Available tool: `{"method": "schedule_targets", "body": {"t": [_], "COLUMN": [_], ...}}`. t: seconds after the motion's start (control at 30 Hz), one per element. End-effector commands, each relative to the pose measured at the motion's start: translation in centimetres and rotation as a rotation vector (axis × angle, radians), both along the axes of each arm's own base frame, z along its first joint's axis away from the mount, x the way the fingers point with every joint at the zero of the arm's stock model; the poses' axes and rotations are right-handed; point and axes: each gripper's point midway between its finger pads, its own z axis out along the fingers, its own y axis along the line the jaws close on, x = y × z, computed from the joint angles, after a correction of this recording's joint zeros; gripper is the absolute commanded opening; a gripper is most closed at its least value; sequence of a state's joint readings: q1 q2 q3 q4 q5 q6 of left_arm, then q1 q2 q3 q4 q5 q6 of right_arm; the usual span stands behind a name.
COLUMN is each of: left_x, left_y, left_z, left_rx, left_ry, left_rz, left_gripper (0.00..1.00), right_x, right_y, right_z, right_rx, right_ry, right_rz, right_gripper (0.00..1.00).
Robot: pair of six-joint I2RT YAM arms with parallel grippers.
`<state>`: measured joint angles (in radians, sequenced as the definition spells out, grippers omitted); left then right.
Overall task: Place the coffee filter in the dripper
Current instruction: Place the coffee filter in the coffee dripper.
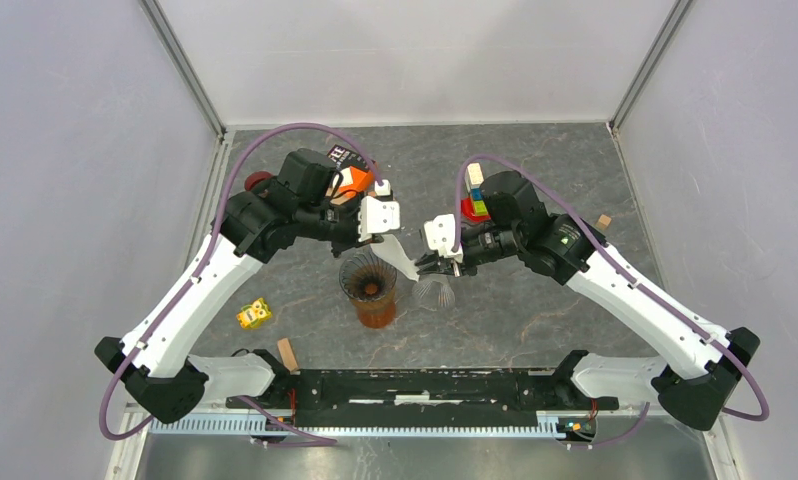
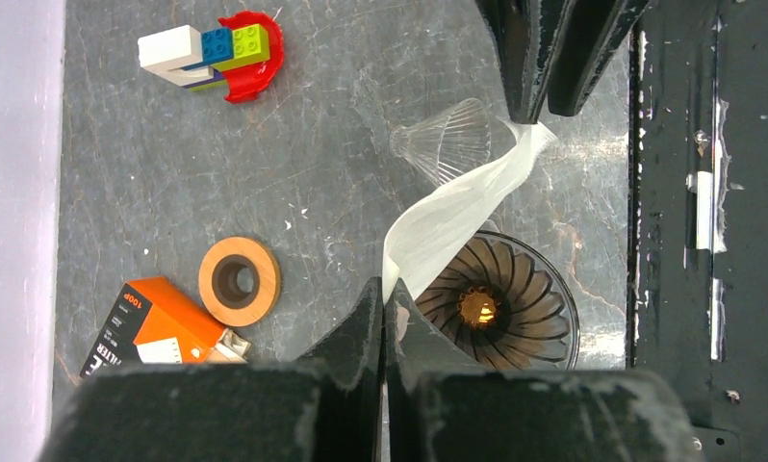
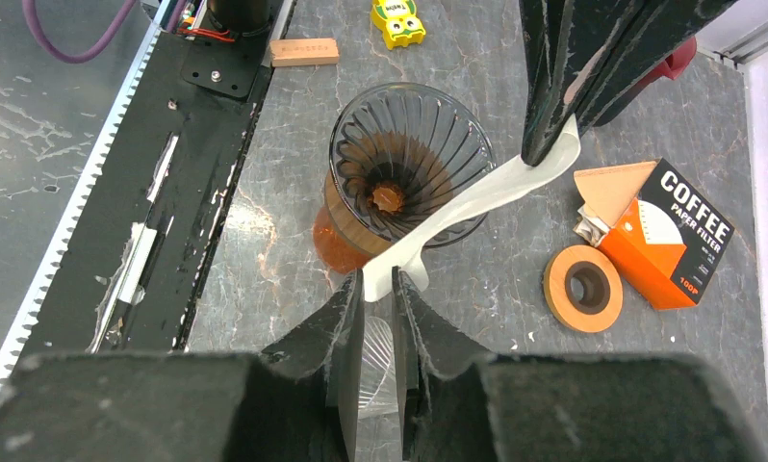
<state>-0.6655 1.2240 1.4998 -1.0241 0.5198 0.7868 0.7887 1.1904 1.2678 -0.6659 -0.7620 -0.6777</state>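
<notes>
Left gripper (image 2: 382, 294) is clamping one end of the paper coffee filter (image 2: 457, 207) and right gripper (image 3: 377, 284) is open at the other. So it's hanging over the glass dripper (image 3: 428, 125), mid-tabletop toward the near edge. My worry: it's looking flat, not opened into a cone. Letting go could leave it draped across the rim, and pulling hard could rip it.
</notes>
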Motion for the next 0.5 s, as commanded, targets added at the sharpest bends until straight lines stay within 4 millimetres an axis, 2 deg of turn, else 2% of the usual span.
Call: {"method": "schedule_targets", "body": {"t": [0.0,0.47], "left_x": [0.8,0.1], "left_y": [-0.4,-0.6], "left_z": [1.1,1.2], "left_rx": [-0.038,-0.051], "left_ry": [-0.014,-0.010], "left_rz": [0.056,0.020], "left_gripper": [0.02,0.02], "right_x": [0.2,2.1], "right_y": [0.1,0.2], "right_z": [2.2,2.8], "right_rx": [0.057,0.078], "right_ry": [-0.039,-0.031], "right_rz": [-0.001,-0.095], "right_gripper": [0.22,0.23]}}
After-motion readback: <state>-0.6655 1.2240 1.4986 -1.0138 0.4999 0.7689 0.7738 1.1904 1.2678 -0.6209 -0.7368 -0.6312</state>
